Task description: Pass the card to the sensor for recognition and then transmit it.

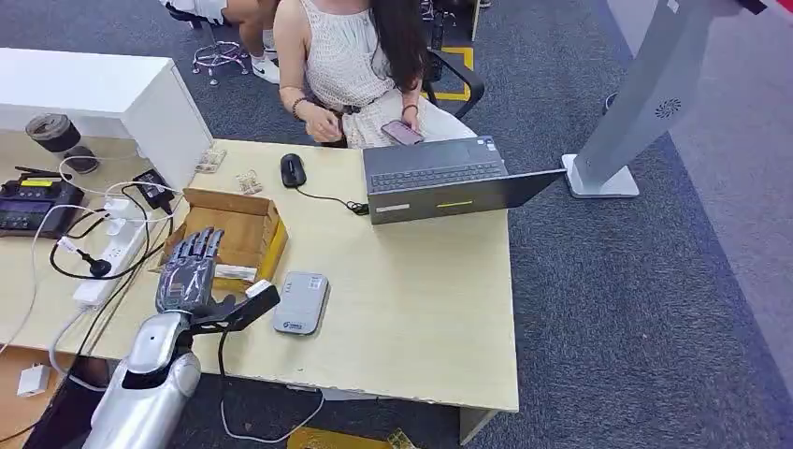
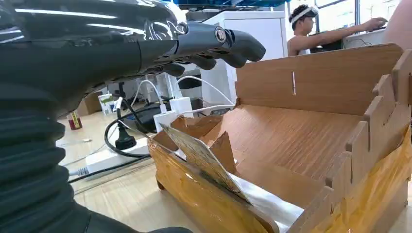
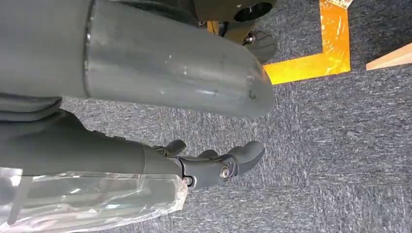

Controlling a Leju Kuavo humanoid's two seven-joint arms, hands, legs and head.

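The card [image 2: 201,158], a thin pale rectangle with a printed face, leans tilted inside the low brown cardboard tray [image 1: 234,229] with yellow tape along its front wall, propped against a cardboard divider at the tray's near edge; in the head view it shows as a pale strip [image 1: 234,272] at the tray's front. My left robot hand [image 1: 190,271] hovers flat above the near left part of that tray, dark fingers [image 2: 228,43] stretched out and apart, thumb out to the side, grasping nothing. From the wrist camera the fingers sit above the card and clear of it, though I cannot tell how close they are.

Just beside the tray's right front corner, flat on the pale wooden worktop [image 1: 421,309], lies the sensor [image 1: 301,302], a small grey rounded-rectangle reader. My right robot hand [image 3: 214,165] hangs over grey carpet, fingers stretched out with nothing in them.

Farther back on the worktop stand an open grey laptop [image 1: 439,178] and a black mouse [image 1: 293,169] joined to it by a cable. A white power strip [image 1: 112,257] with tangled black and white cables lies left of the tray. A seated person [image 1: 355,65] holding a phone faces the worktop's far edge.
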